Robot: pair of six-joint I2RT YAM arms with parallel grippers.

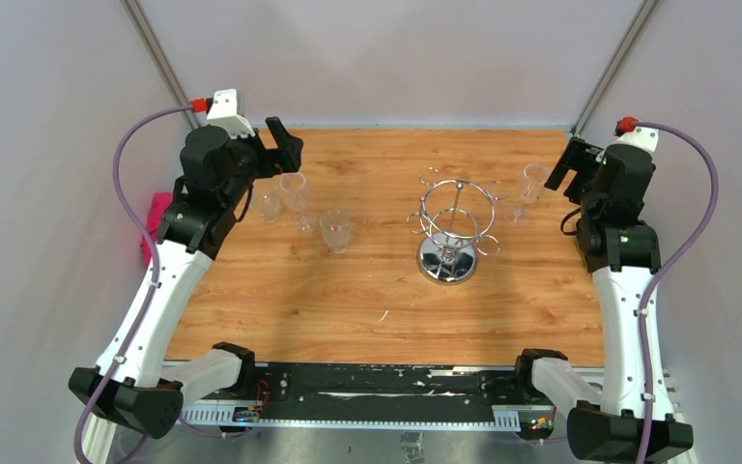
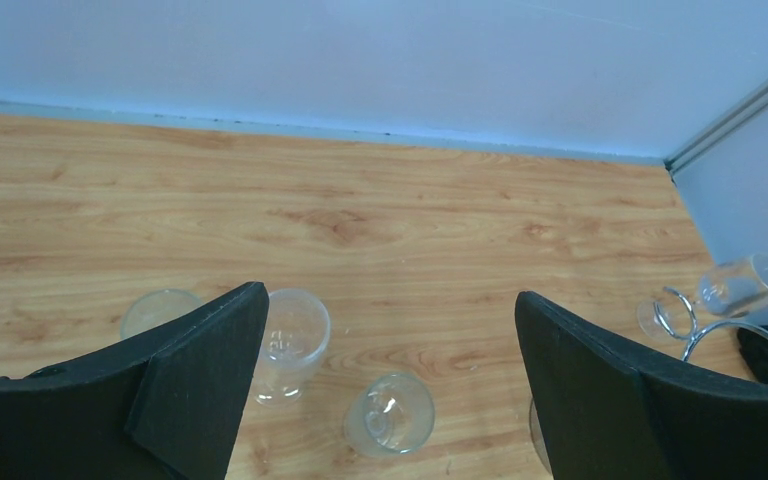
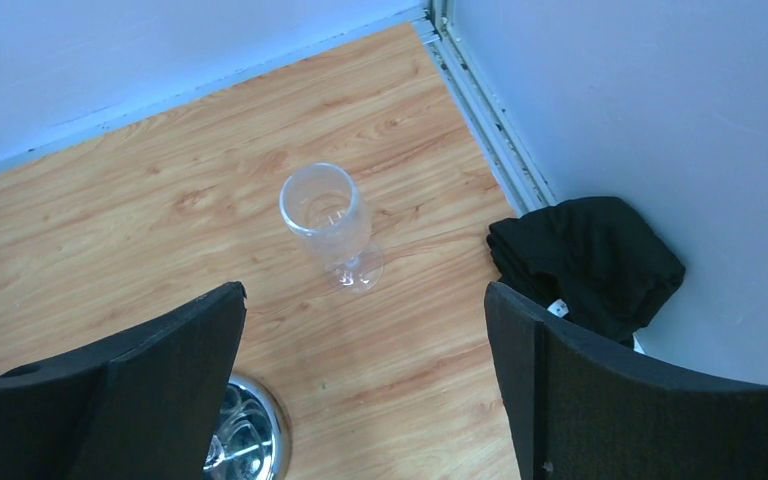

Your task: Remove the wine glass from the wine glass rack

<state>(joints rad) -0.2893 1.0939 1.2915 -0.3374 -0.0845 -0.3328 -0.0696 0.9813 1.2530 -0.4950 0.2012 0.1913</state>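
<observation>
The light, fragile, slippery wine glass (image 3: 325, 212), judged best taken by its stem, is being shown upright on the table (image 1: 348, 300) right of the wine glass rack (image 1: 446, 259), while the left gripper (image 2: 388, 300) and right gripper (image 3: 365, 295) are being held wide open, empty.

Clear wine glass (image 1: 531, 184) upright, right of chrome wine glass rack (image 1: 454, 227).

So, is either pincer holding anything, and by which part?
Nothing is held. The left pincer and the right pincer are both open and empty.
</observation>
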